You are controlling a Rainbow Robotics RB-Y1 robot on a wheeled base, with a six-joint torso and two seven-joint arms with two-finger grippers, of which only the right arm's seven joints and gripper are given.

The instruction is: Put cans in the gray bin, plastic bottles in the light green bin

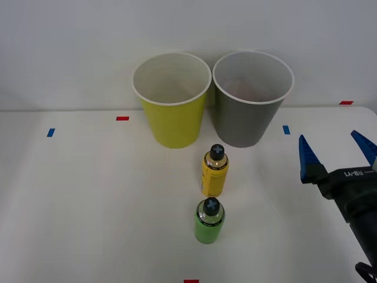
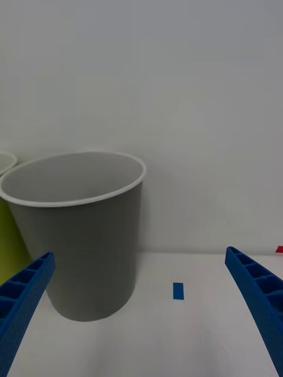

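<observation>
The gray bin (image 1: 252,112) and the light green bin (image 1: 171,109) stand side by side at the back of the white table. In front of the gap between them stand two plastic bottles with black caps, the yellow one (image 1: 214,171) and, nearer me, the green one (image 1: 209,221). My right gripper (image 1: 336,150) hangs open and empty at the right, well clear of the bottles. In the right wrist view the gray bin (image 2: 88,235) is ahead, between the spread blue fingers (image 2: 23,294), with a sliver of the light green bin (image 2: 9,235) beside it. The can is out of view.
Small red tape marks (image 1: 122,118) and blue tape marks (image 1: 286,130) dot the table. A pale wall rises right behind the bins. Bare tabletop lies to the left of the bottles and between them and my gripper.
</observation>
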